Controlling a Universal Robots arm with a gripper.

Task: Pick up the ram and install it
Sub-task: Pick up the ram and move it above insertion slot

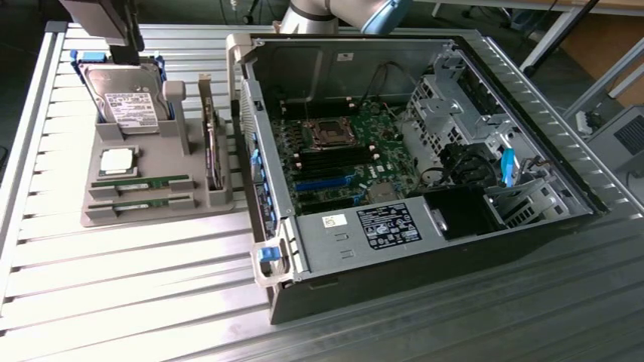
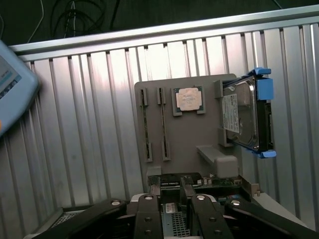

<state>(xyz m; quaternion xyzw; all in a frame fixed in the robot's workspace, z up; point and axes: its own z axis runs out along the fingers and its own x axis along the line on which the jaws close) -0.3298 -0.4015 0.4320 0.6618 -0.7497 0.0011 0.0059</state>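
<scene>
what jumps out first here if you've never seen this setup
The open computer case, its motherboard laid bare, takes up the exterior view's right. On the exterior view's left, a grey holder on the slatted metal table carries an upright hard drive, a silver processor and two green ram sticks lying side by side. The gripper, open and empty, looks down on that holder.
</scene>
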